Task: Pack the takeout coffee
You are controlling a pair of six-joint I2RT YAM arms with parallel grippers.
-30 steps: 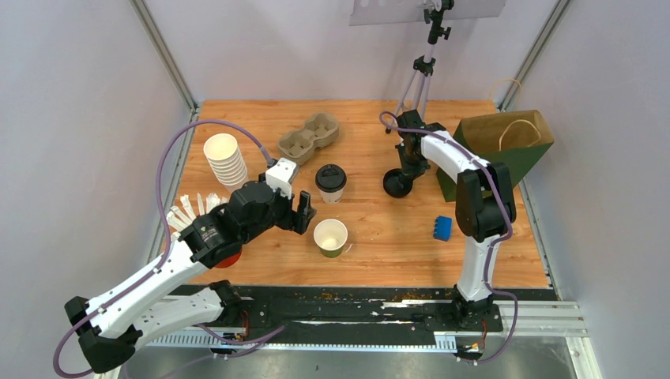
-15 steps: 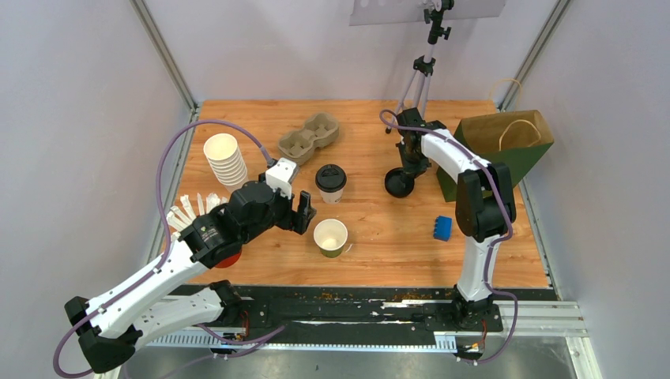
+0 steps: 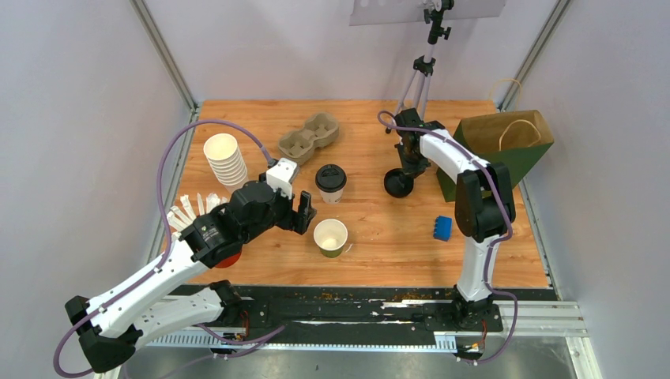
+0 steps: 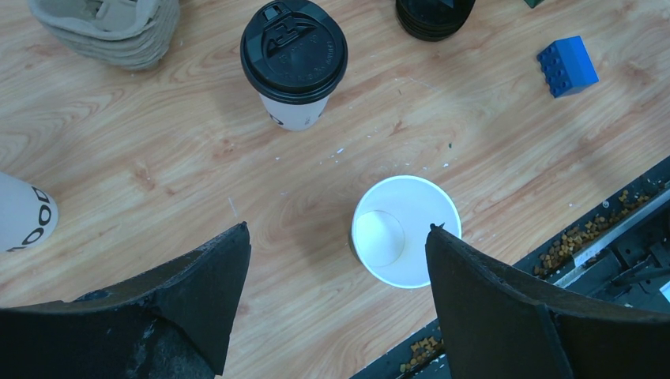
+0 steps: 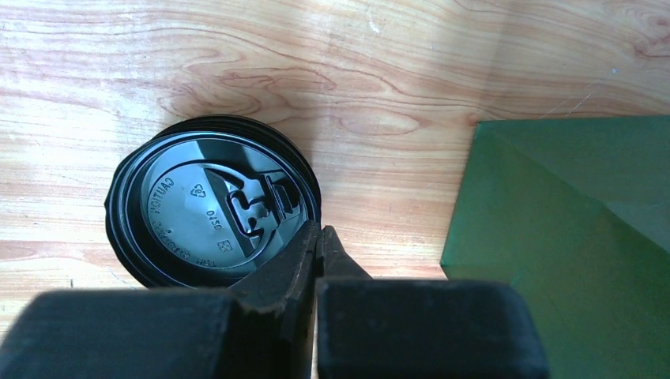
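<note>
With right fingers (image 5: 284, 264) shut at lid stack (image 5: 209, 201) rim and left fingers (image 4: 197, 292) wide near open cup (image 4: 405, 230), lift one lid only.

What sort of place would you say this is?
Probably a robotics lab cell staged as a takeaway coffee counter. Bare walls and metal posts enclose a wooden table with a tripod on it. The props are a lidded cup, a carrier and a bag.

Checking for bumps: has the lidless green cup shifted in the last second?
No. The lidless green cup sits just as far from the blue block as before.
</note>
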